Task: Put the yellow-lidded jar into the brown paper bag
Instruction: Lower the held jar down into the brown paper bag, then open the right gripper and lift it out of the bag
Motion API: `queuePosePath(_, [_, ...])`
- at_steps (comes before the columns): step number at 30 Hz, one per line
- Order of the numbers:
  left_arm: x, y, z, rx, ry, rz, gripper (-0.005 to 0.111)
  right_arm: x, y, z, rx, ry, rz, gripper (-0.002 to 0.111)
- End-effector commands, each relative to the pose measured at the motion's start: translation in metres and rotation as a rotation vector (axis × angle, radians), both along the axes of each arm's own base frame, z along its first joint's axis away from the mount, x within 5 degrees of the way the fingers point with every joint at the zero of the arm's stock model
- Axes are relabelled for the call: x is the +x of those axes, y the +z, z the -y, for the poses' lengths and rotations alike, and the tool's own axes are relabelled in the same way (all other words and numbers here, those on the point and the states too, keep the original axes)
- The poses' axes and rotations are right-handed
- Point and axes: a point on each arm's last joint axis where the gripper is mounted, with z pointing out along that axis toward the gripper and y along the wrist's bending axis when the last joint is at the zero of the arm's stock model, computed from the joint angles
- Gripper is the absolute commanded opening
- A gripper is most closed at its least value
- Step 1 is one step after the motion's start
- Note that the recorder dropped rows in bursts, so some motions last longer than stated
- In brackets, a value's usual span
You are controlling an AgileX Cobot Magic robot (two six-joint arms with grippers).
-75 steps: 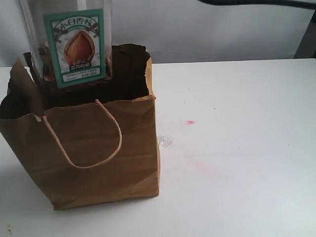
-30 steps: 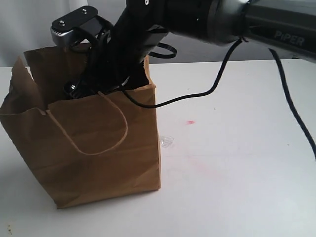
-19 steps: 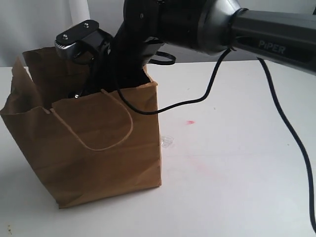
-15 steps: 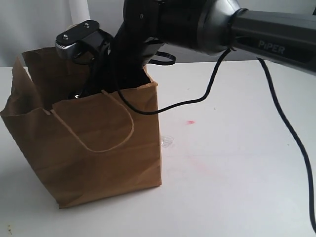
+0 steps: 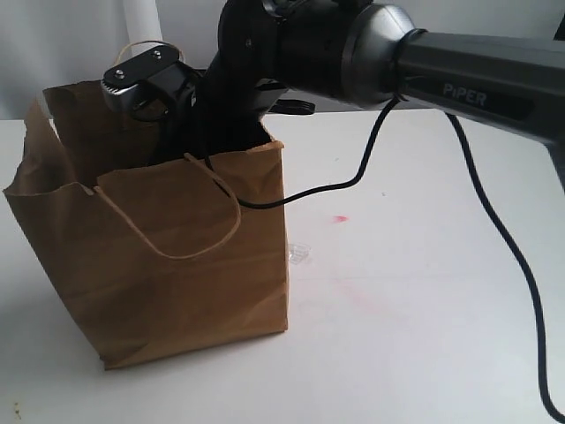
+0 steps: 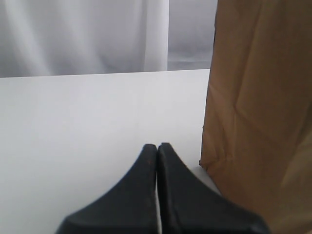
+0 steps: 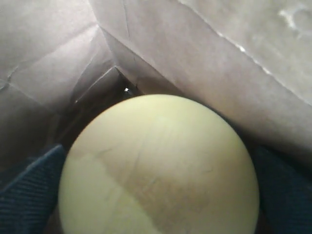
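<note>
The brown paper bag [image 5: 177,265] stands upright on the left of the white table, one cord handle hanging down its front. My right arm [image 5: 265,53] reaches down through the bag's open top, and its gripper is hidden inside. In the right wrist view the jar's yellow lid [image 7: 158,170] fills the frame, deep between the bag's inner walls [image 7: 219,63]. My right gripper [image 7: 158,204] is shut on the yellow-lidded jar, dark fingers [image 7: 29,200] flanking the lid. The jar's body is hidden. My left gripper [image 6: 157,146] is shut and empty, low beside the bag's outer wall [image 6: 258,122].
The white table [image 5: 424,291] carries a faint red stain [image 5: 340,218] and a small clear scrap [image 5: 297,253] next to the bag. A black cable [image 5: 494,221] hangs from the right arm. A white curtain [image 6: 83,34] backs the table.
The jar, first hanging over the bag's mouth, has gone down inside. The right arm has sunk deeper into the bag, and the bag has shifted slightly.
</note>
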Motion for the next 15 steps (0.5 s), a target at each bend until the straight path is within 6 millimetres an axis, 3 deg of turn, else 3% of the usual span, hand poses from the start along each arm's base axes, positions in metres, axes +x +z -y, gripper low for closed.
queuePosePath(1, [0.0003,0.0012,0.0004,-0.007,-0.004,0.007,0.001,-0.0006,-0.0034,-0.0018,-0.003,0.004,-0.014,0.0])
queuePosePath(4, [0.0003,0.0012,0.0004,-0.007,-0.004,0.007,0.001,-0.0008,-0.0035,-0.0017,-0.003,0.005,-0.016,0.001])
queuePosePath(6, [0.0003,0.0012,0.0004,-0.007,-0.004,0.007,0.001,-0.0011,-0.0037,-0.0016,-0.003,0.0,-0.023,0.013])
queuePosePath(11, [0.0003,0.0012,0.0004,-0.007,-0.004,0.007,0.001,-0.0015,-0.0036,-0.002,0.014,-0.027,-0.042,0.077])
queuePosePath(13, [0.0003,0.0012,0.0004,-0.007,-0.004,0.007,0.001,-0.0025,-0.0042,-0.0018,0.012,-0.029,-0.056,0.093])
queuePosePath(15, [0.0003,0.0012,0.0004,-0.007,-0.004,0.007,0.001,-0.0034,-0.0047,-0.0015,0.009,-0.031,-0.069,0.097])
